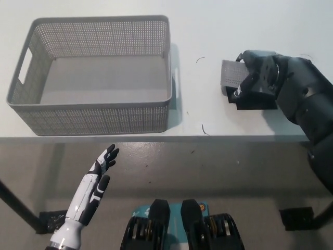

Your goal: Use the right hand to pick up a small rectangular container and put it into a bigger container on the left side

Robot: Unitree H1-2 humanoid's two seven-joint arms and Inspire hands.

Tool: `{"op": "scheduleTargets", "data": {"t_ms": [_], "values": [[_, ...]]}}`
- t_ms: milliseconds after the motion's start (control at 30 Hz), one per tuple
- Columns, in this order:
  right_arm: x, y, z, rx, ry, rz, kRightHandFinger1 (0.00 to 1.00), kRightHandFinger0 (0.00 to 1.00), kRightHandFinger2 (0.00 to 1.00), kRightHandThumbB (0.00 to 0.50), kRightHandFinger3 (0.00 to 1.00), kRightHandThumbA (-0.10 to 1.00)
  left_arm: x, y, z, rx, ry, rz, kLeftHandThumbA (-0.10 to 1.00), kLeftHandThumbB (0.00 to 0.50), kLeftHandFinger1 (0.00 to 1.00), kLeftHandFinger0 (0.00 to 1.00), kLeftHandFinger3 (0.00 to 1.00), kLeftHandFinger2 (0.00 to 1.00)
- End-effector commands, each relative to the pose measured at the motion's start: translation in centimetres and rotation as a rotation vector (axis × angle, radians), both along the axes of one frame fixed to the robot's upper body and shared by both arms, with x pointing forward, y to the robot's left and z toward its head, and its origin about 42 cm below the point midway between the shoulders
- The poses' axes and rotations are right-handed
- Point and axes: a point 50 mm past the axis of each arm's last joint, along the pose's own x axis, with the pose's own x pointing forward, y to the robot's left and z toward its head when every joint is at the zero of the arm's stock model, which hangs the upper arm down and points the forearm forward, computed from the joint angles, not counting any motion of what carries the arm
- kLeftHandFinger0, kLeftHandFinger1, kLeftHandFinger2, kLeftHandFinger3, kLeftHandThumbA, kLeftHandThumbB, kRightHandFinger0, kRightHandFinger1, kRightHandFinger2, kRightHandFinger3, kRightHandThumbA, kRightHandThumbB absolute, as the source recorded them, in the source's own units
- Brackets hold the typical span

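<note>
Black right hand (258,82) closed around small grey perforated rectangular container (231,74) at right of white surface (208,31), fingers (243,55) wrapped over its rim, container tilted with one mesh wall showing. Large grey perforated plastic basket (93,112) well apart at left, open and bare inside. Between them only bare surface and thin dark wire scraps (204,128). White left hand (99,174) resting below surface edge, fingers spread, holding nothing.

One camera on the robot's head looks steeply down. It takes in the white desk (208,31) and the floor below its near edge.
</note>
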Motion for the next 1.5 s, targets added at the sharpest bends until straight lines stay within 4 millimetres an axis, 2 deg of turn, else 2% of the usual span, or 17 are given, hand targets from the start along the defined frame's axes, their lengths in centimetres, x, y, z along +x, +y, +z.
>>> {"op": "scheduleTargets", "data": {"t_ms": [0, 33, 67, 133, 167, 200, 233, 367, 467, 567, 700, 933, 1033, 1067, 1133, 1300, 1467], "values": [[1.4, -1.4, 6.5, 0.113, -0.327, -0.008, 0.53, 0.47, 0.58, 0.210, 0.71, -0.10, 0.8, 0.3, 1.9, 0.014, -0.089, -0.012, 1.00, 0.350, 1.00, 1.00, 1.00, 1.00], [1.5, -1.1, 7.6, 0.117, -0.355, 0.013, 0.30, 0.24, 0.35, 0.205, 0.49, -0.10, 0.8, 0.3, 1.9, 0.012, -0.089, -0.013, 1.00, 0.347, 1.00, 1.00, 1.00, 1.00], [1.6, -1.0, 8.4, 0.120, -0.373, 0.021, 0.25, 0.16, 0.30, 0.210, 0.37, -0.10, 0.8, 0.3, 1.9, 0.011, -0.089, -0.013, 1.00, 0.346, 1.00, 1.00, 1.00, 1.00], [1.8, -0.7, 10.7, 0.135, -0.423, 0.040, 0.10, 0.01, 0.26, 0.210, 0.32, -0.10, 0.8, 0.3, 1.9, 0.015, -0.089, -0.011, 1.00, 0.345, 1.00, 1.00, 1.00, 1.00], [1.9, -0.5, 12.3, 0.138, -0.450, 0.044, 0.12, 0.00, 0.34, 0.214, 0.35, -0.10, 0.8, 0.4, 2.0, 0.017, -0.089, -0.010, 1.00, 0.344, 1.00, 1.00, 1.00, 1.00], [2.0, -0.5, 13.5, 0.144, -0.470, 0.052, 0.19, 0.00, 0.55, 0.218, 0.56, -0.10, 0.8, 0.4, 2.0, 0.016, -0.090, -0.010, 1.00, 0.343, 1.00, 1.00, 1.00, 1.00], [2.0, -0.5, 16.6, 0.159, -0.524, 0.079, 0.20, 0.00, 0.62, 0.217, 0.61, -0.10, 0.8, 0.4, 2.0, 0.016, -0.089, -0.010, 1.00, 0.344, 1.00, 1.00, 1.00, 1.00], [1.6, -0.7, 21.9, 0.187, -0.621, 0.105, 0.31, 0.00, 0.80, 0.202, 0.80, -0.10, 0.9, 0.4, 1.9, 0.019, -0.089, -0.011, 1.00, 0.347, 1.00, 1.00, 1.00, 1.00], [0.7, -0.3, 27.5, 0.228, -0.705, 0.144, 0.29, 0.00, 0.72, 0.221, 0.72, -0.10, 0.7, 0.5, 1.8, 0.022, -0.081, -0.003, 1.00, 0.368, 1.00, 1.00, 1.00, 1.00], [0.1, 0.5, 30.1, 0.255, -0.741, 0.174, 0.20, 0.00, 0.68, 0.222, 0.68, -0.10, 0.6, 0.6, 1.8, 0.034, -0.082, -0.001, 1.00, 0.371, 1.00, 1.00, 1.00, 1.00], [-1.1, 3.8, 33.3, 0.228, -0.790, 0.240, 0.36, 0.00, 0.79, 0.230, 0.83, -0.10, 0.6, 0.5, 1.7, 0.036, -0.081, -0.006, 1.00, 0.361, 1.00, 1.00, 1.00, 1.00], [-2.5, 12.0, 33.3, 0.213, -0.791, 0.378, 0.40, 0.00, 0.87, 0.213, 0.91, -0.10, 0.6, 0.3, 1.6, 0.047, -0.081, -0.014, 1.00, 0.366, 1.00, 1.00, 1.00, 1.00], [-3.5, 16.9, 32.2, 0.219, -0.756, 0.439, 0.40, 0.00, 0.78, 0.255, 0.79, -0.10, 0.7, 0.3, 1.6, 0.048, -0.082, -0.023, 1.00, 0.369, 1.00, 1.00, 1.00, 1.00], [-3.6, 17.5, 31.9, 0.237, -0.742, 0.448, 0.53, 0.14, 0.88, 0.312, 0.84, -0.10, 0.7, 0.2, 1.6, 0.048, -0.081, -0.026, 1.00, 0.369, 1.00, 1.00, 1.00, 1.00], [-4.2, 19.8, 30.6, 0.288, -0.707, 0.488, 0.31, 0.00, 0.69, 0.256, 0.70, -0.10, 0.7, 0.1, 1.4, 0.038, -0.068, -0.034, 1.00, 0.379, 1.00, 1.00, 1.00, 1.00], [-5.9, 26.1, 26.4, 0.310, -0.615, 0.526, 0.32, 0.00, 0.65, 0.267, 0.63, -0.10, 0.6, -0.2, 1.5, 0.060, -0.067, -0.054, 1.00, 0.362, 1.00, 1.00, 1.00, 1.00], [-6.6, 28.5, 23.0, 0.273, -0.550, 0.535, 0.20, 0.00, 0.52, 0.265, 0.51, -0.10, 0.8, -0.4, 1.6, 0.053, -0.052, -0.071, 1.00, 0.381, 1.00, 1.00, 1.00, 1.00]]}}
